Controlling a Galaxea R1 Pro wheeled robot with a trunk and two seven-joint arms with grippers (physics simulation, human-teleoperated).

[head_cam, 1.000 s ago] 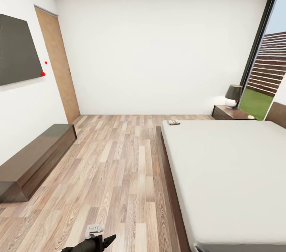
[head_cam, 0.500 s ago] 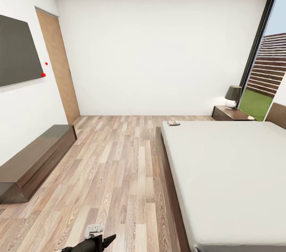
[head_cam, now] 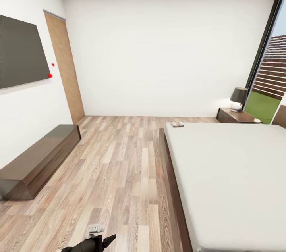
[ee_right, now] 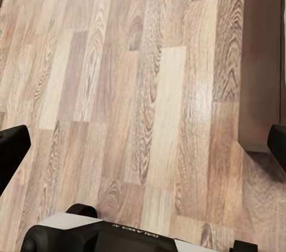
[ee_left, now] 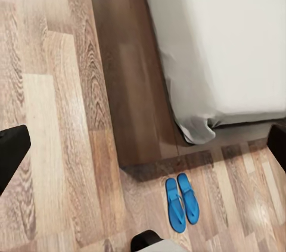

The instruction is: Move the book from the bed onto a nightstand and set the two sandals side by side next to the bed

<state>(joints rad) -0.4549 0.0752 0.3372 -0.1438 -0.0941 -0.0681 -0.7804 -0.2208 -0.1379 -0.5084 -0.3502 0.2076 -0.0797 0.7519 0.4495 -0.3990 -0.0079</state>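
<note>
We judge the approach is under way: the book (head_cam: 177,124) lies at the far corner of the bed (head_cam: 234,172), near the nightstand (head_cam: 235,116). The two sandals (ee_left: 182,202) already lie side by side on the floor (head_cam: 119,164) off the bed's near corner. Left gripper (ee_left: 143,145) and right gripper (ee_right: 143,145) are both spread wide and empty; next we should roll along the bed toward the book.

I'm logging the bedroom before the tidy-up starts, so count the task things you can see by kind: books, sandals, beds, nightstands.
Book: 1
Blue sandals: 2
Bed: 1
Nightstand: 1
Total: 5
</note>
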